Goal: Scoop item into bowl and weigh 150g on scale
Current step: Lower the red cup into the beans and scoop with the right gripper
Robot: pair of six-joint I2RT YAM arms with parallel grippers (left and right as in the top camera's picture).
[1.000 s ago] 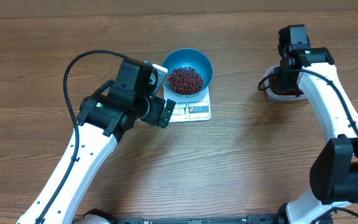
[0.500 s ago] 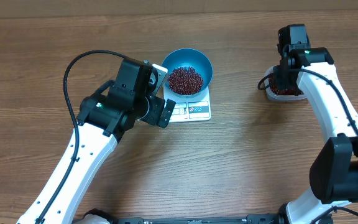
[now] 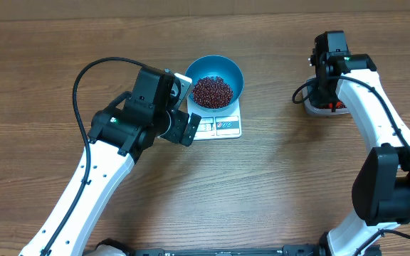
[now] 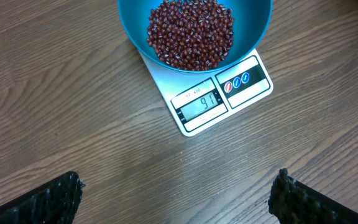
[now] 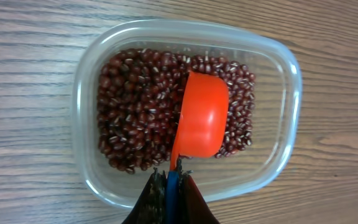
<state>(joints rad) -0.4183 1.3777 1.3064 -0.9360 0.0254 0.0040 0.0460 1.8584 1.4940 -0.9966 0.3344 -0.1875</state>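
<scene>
The blue bowl [image 3: 216, 81] [image 4: 194, 31] stands on the white scale [image 3: 218, 125] [image 4: 219, 102] and holds a heap of red-brown beans [image 3: 211, 92] [image 4: 190, 32]. My left gripper [image 3: 181, 107] [image 4: 179, 193] hovers open just left of the scale, nothing between its fingers. At the far right, a clear tub [image 3: 320, 105] [image 5: 185, 112] holds more beans [image 5: 135, 112]. My right gripper [image 3: 326, 78] [image 5: 171, 186] is shut on the blue handle of an orange scoop [image 5: 199, 115], which lies bottom-up over the tub's beans.
The wooden table [image 3: 276, 178] stretches around everything. My left arm [image 3: 98, 171] crosses the left half, with a black cable looping above it. My right arm [image 3: 376, 135] runs down the right edge.
My right wrist has shifted slightly down and to the left over the tub. The left arm, bowl and scale are unmoved.
</scene>
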